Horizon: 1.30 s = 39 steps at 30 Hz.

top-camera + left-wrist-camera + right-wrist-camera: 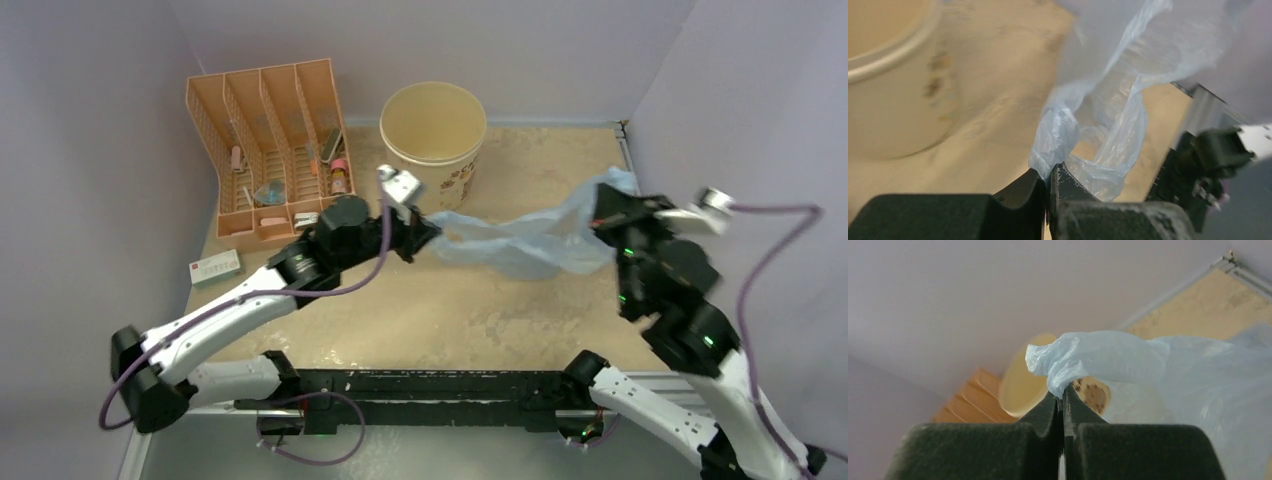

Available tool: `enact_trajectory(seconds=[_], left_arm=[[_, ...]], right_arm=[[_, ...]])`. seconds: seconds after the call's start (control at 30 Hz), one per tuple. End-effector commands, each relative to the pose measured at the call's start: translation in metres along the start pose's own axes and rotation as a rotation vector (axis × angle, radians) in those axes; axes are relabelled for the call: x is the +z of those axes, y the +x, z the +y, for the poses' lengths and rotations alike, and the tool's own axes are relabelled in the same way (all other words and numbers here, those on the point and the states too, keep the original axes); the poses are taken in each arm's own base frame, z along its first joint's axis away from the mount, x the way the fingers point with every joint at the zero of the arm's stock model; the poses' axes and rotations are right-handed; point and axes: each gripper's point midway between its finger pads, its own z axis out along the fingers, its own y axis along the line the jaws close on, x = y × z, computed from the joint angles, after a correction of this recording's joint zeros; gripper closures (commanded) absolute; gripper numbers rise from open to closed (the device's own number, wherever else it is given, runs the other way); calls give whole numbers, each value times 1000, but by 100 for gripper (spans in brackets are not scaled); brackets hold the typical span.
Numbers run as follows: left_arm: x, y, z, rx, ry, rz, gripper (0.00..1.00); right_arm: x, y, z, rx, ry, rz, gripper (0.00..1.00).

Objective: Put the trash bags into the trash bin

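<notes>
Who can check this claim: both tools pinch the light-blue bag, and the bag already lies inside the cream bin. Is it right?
No. The left tool and right tool both pinch the light-blue bag, but it is not inside the cream bin: the top external view shows it strung between them, outside the bin.

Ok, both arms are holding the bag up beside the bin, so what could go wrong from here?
Each set of jaws pinches only a thin bunched edge of the bag; pulling apart may tear it or slip it free. The bag spans wider than the mouth of the bin, so part may drape outside the rim. The left arm sits close to the bin and could nudge it.
</notes>
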Motion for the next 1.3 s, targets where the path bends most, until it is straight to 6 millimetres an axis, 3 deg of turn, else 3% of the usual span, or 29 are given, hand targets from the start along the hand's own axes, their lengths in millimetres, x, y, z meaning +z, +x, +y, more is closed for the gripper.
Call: enact_trajectory(seconds=[0.0, 0.07, 0.13, 0.3, 0.4, 0.5, 0.6, 0.7, 0.73, 0.83, 0.93, 1.03, 1.27], left_arm=[[-80, -63, 46, -15, -257, -240, 100], [-100, -78, 35, 53, -221, -271, 100], [-103, -75, 17, 92, -128, -229, 100], [-71, -20, 13, -12, -52, -10, 100], [-54, -12, 0, -58, 43, -15, 100], [-42, -41, -10, -18, 108, -92, 100], [-35, -85, -12, 62, 106, -138, 100], [-46, -130, -29, 130, 165, -253, 100], [-50, -134, -33, 141, 177, -279, 100], [-48, -124, -31, 143, 179, -268, 100], [-32, -97, -10, 84, 93, -173, 100], [-24, -75, 7, 33, 14, -105, 100], [-35, -71, 8, 2, -5, -127, 100]], right_arm=[[24, 89, 12, -204, -9, 234, 100], [30, 97, 23, -215, -41, 246, 100], [34, 99, 39, -201, -104, 240, 100], [34, 98, 46, -183, -142, 227, 100], [33, 88, 41, -186, -112, 207, 100], [29, 54, 39, -144, -77, 130, 100], [19, 16, 42, -76, -103, 40, 100], [8, -4, 32, -9, -100, -17, 100], [6, -4, 26, 8, -87, -24, 100], [5, 11, 14, -22, -76, 6, 100], [11, 36, 16, -110, -80, 78, 100], [17, 67, 35, -202, -156, 183, 100], [25, 149, 75, -304, -326, 436, 100]])
